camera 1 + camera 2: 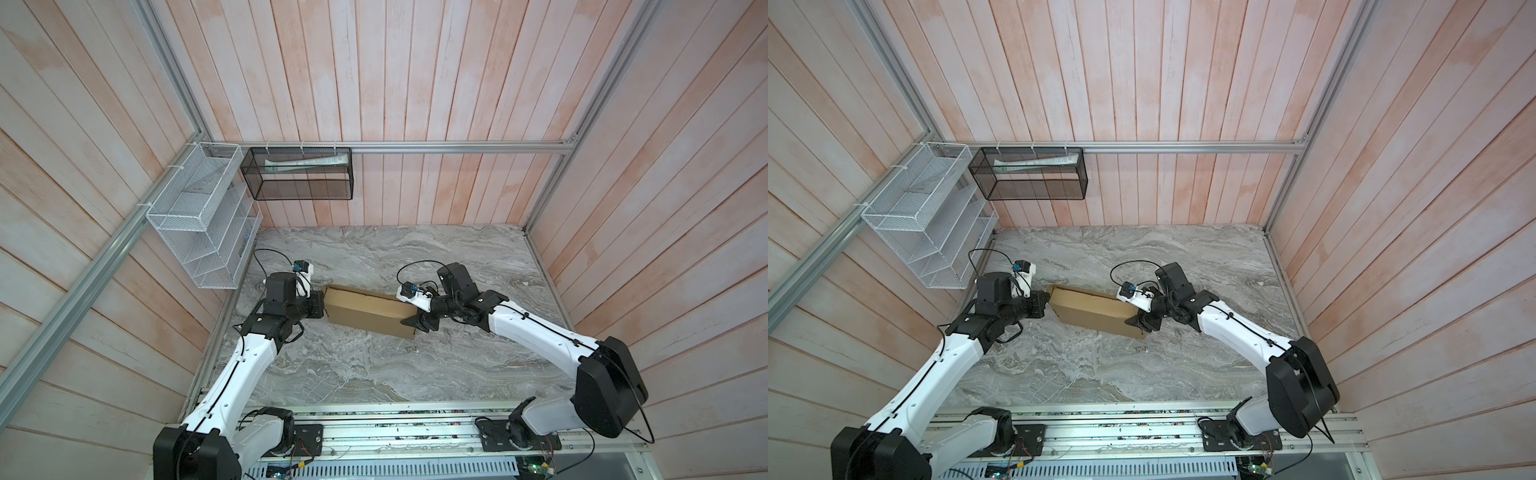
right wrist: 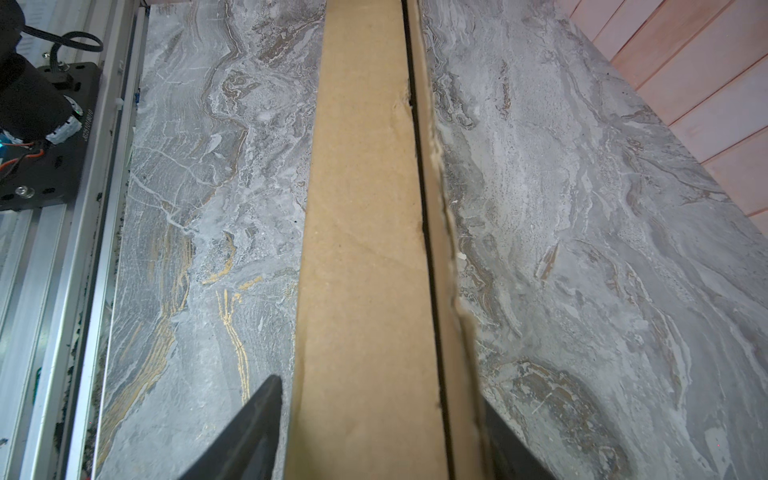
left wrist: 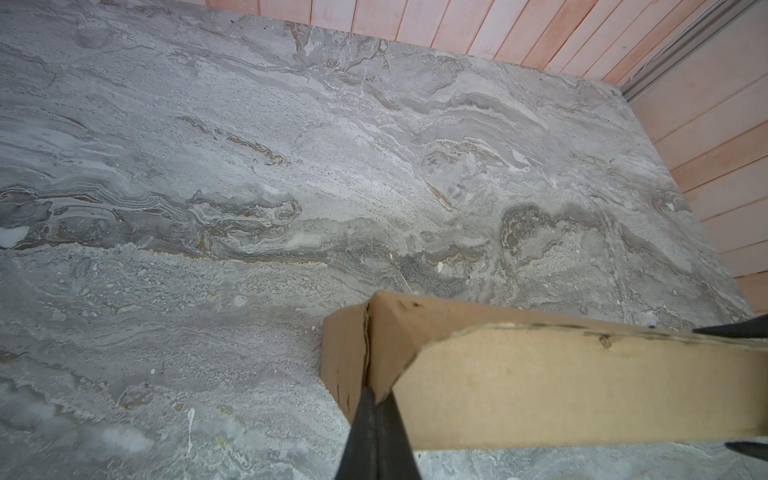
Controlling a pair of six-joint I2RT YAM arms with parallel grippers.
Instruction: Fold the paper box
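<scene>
The paper box (image 1: 365, 309) (image 1: 1096, 309) is a tan cardboard box, folded into a long shallow shape, held slantwise above the marble table (image 1: 415, 374). My left gripper (image 1: 323, 305) (image 1: 1047, 302) is shut, and its tips touch the box's left end. In the left wrist view the closed fingertips (image 3: 376, 397) meet the corner seam of the box (image 3: 561, 395). My right gripper (image 1: 413, 322) (image 1: 1136, 321) is open and straddles the box's right end. In the right wrist view the box (image 2: 361, 249) runs between the fingers of the gripper (image 2: 378, 390). One finger (image 2: 266, 399) stands slightly off the box and the other lies against its side.
A white wire rack (image 1: 199, 220) and a black mesh basket (image 1: 299, 174) holding papers hang on the back-left walls. Wooden plank walls close in three sides. The arms' aluminium base rail (image 1: 395, 432) runs along the front edge.
</scene>
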